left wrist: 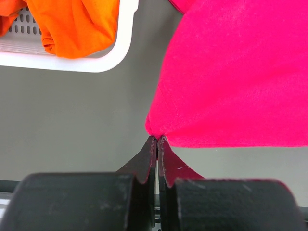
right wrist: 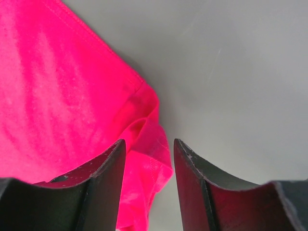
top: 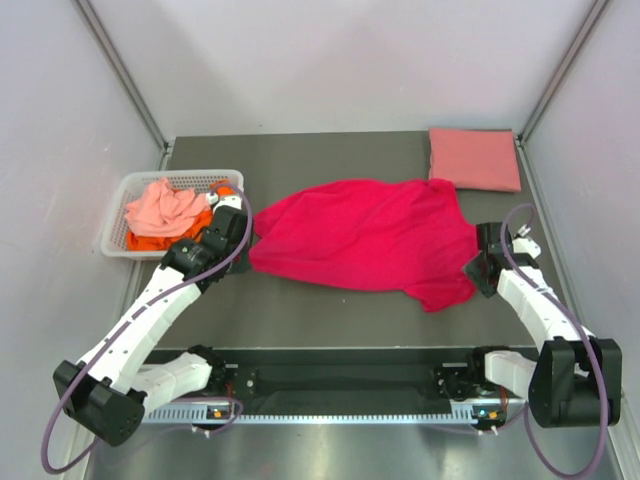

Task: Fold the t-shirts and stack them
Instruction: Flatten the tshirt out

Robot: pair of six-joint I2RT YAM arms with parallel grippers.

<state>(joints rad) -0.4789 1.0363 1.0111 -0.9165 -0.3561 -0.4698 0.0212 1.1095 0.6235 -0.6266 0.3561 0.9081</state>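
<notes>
The magenta-red t-shirt (top: 360,240) lies spread across the middle of the dark table. My left gripper (top: 240,215) is shut on its left edge; the left wrist view shows the closed fingertips (left wrist: 158,139) pinching the cloth (left wrist: 231,72). My right gripper (top: 478,268) is open at the shirt's right edge, its fingers straddling a bunched corner of the cloth (right wrist: 144,159). A salmon pink t-shirt (top: 473,158) lies folded at the back right. A pale coral t-shirt (top: 165,205) and an orange t-shirt (top: 150,240) lie crumpled in the basket; the orange one also shows in the left wrist view (left wrist: 79,26).
The white slotted basket (top: 120,195) stands at the left edge of the table, close to my left arm; its rim shows in the left wrist view (left wrist: 110,62). Grey enclosure walls stand on both sides and behind.
</notes>
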